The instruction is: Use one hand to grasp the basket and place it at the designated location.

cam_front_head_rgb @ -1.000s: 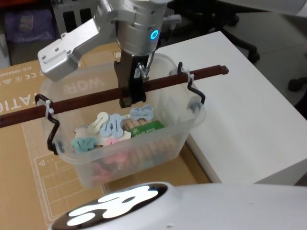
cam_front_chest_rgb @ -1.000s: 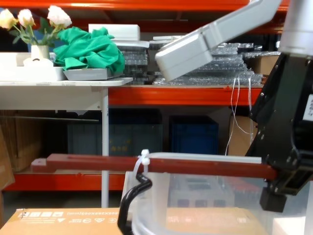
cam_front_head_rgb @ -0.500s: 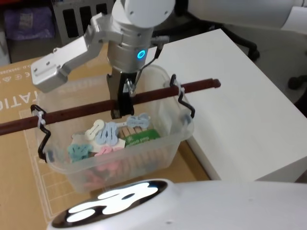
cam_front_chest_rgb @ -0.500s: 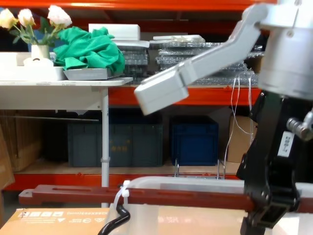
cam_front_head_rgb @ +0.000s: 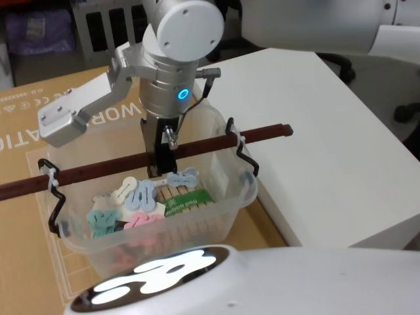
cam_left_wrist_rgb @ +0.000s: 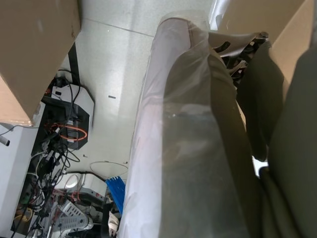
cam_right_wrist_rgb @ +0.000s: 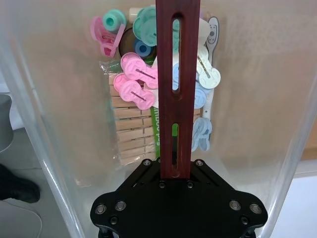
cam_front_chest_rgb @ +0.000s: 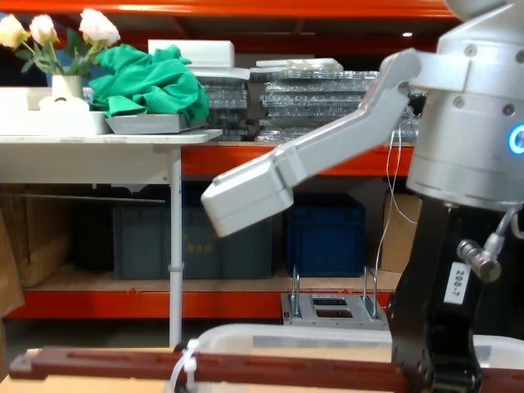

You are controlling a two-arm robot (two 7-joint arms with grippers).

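The basket (cam_front_head_rgb: 197,226) is a translucent tub holding coloured clips and wooden pegs (cam_right_wrist_rgb: 131,124). It is over a flat cardboard box; whether it rests on the box I cannot tell. Its red-brown handle (cam_front_head_rgb: 98,167) runs across the top on black wire clips. My right gripper (cam_front_head_rgb: 158,168) is shut on the middle of the handle, reaching straight down from the grey arm. From the wrist, the handle (cam_right_wrist_rgb: 177,84) runs out of the right gripper (cam_right_wrist_rgb: 177,174). In the chest view the handle (cam_front_chest_rgb: 205,366) and tub rim (cam_front_chest_rgb: 286,332) lie low beside the right gripper (cam_front_chest_rgb: 434,372).
A white table (cam_front_head_rgb: 328,131) stands directly right of the basket. The cardboard box (cam_front_head_rgb: 33,125) spreads left and behind. Orange shelving with dark blue crates (cam_front_chest_rgb: 323,233) and a side table (cam_front_chest_rgb: 106,141) with flowers stand across the room. My own body (cam_front_head_rgb: 164,275) fills the near edge.
The right arm has lowered the basket by its handle. The basket drifted slightly left and towards me, and it sits much lower in the chest view.
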